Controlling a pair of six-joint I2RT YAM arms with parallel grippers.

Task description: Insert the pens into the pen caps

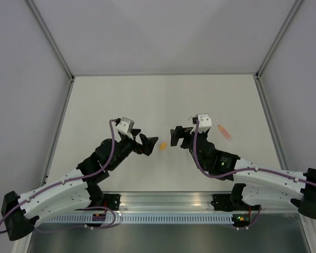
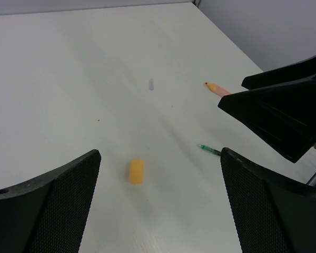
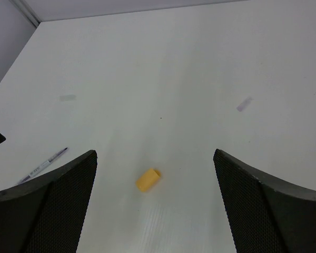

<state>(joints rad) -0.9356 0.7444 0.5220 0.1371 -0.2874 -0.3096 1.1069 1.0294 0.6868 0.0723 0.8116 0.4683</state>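
1. Seen from above, two black robot arms reach over a white tabletop (image 1: 163, 100) and face each other. The left tool (image 1: 147, 143) and the right tool (image 1: 176, 136) are close, tip to tip.
2. Both tools have their jaws spread wide and grip nothing. This likely leaves either one ready to come down on a part.
3. A short, stubby orange plastic pen cap (image 1: 162, 146) lies on its side on the tabletop in the gap between the two tools, touching neither.
4. From the left tool (image 2: 159, 155), the orange cap (image 2: 136, 171) sits between the fingers, nearer the left one. Its long axis runs almost straight ahead, along the tool's reach.
5. From the right tool (image 3: 154, 154), the cap (image 3: 148, 179) lies centred between the fingers, slanted, with its open end turned ahead and right.
6. A thin orange-pink pen (image 1: 225, 132) lies flat behind the right tool, on the outer side of its wrist. Its long axis is diagonal, and in the left wrist view its dark tip (image 2: 217, 88) points away from the right tool.
7. A slim dark green pen (image 2: 209, 150) lies just ahead of the left tool's right finger, crosswise to its reach.
8. A pale grey-white pen (image 3: 42, 166) lies just beyond the right tool's left finger, slanted.
9. The cap seems the likeliest first pick, with its matching pen well apart from it.
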